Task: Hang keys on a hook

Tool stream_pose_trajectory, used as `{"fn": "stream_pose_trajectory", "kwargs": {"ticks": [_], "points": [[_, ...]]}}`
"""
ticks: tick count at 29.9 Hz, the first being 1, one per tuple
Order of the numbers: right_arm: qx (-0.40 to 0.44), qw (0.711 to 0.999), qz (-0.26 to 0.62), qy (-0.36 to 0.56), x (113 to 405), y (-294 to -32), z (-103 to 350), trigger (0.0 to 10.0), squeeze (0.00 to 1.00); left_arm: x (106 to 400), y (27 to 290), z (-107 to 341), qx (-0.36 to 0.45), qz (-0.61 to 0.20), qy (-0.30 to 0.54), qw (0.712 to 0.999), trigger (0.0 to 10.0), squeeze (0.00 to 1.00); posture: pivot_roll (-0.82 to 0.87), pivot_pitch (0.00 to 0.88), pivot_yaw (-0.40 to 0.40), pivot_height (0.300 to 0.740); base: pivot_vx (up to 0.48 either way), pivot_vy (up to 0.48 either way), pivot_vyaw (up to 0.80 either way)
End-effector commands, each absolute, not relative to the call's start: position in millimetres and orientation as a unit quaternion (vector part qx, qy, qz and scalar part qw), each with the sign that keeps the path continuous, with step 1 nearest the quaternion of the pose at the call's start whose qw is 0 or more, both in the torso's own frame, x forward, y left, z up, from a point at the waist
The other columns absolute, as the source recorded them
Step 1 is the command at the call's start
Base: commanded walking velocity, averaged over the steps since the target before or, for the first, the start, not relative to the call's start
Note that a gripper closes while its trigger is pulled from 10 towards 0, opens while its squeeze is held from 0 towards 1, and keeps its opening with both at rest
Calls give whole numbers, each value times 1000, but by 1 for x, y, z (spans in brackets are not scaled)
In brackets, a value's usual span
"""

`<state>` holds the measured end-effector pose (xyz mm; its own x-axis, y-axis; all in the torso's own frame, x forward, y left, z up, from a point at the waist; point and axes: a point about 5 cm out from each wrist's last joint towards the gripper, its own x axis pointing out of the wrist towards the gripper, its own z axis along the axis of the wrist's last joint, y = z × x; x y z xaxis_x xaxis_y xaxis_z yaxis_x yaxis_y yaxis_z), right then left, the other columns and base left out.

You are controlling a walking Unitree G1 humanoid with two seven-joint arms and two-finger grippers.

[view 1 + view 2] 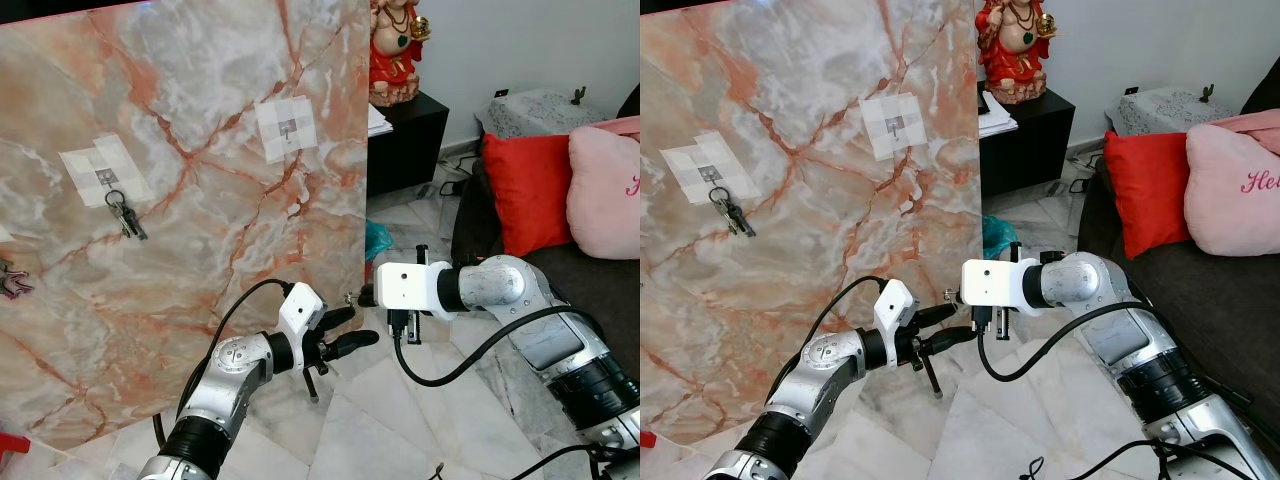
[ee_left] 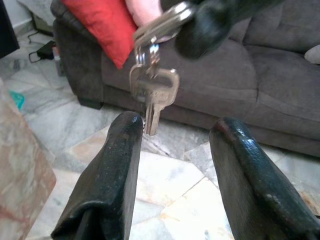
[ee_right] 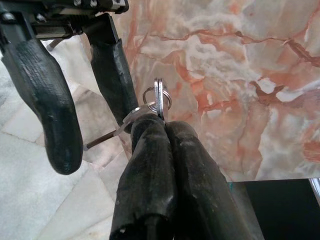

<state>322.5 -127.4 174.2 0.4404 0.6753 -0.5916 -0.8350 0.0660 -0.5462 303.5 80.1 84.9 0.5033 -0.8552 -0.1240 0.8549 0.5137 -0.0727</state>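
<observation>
Two grippers meet low before the upright marble slab (image 1: 200,200), just off its right edge and above the pale tiled floor (image 1: 400,420). The right gripper (image 3: 159,127) is clenched on a bunch of keys (image 3: 156,102); its fingers (image 3: 150,165) are pressed together on one key, and in the left wrist view the keys (image 2: 152,87) dangle from that black fingertip — one silver key hanging straight down. The left gripper (image 2: 175,135) is spread wide, holding nothing, its two fingers (image 2: 117,170) just beneath and to either side of the hanging key, not touching it as far as can be seen. On the slab are two taped patches with hooks: the left hook (image 1: 108,180) already carries another set of keys (image 1: 125,215), while the right hook (image 1: 287,128) is bare. Behind stand a dark sofa (image 1: 600,290) with a red cushion (image 1: 525,190) and a pink cushion (image 1: 605,180), a black cabinet (image 1: 405,140), and a red figurine (image 1: 393,50) on it.
</observation>
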Motion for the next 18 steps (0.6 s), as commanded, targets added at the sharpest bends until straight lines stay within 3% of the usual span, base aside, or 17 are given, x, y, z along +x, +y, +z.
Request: {"fn": "stream_pose_trajectory", "kwargs": {"ticks": [1,8,18], "points": [[-444,722,524,75,321,-125,182,10000,0,307,84,85,17,-482,74,873,10000,0,107,0,34,740,0,0,0],[-445,723,523,76,322,-125,182,10000,0,314,90,86,33,-445,65,893,10000,0,109,0,34,740,0,0,0],[-445,722,525,77,322,-125,181,10000,0,315,87,88,22,-450,55,891,10000,0,107,0,34,740,0,0,0]]}}
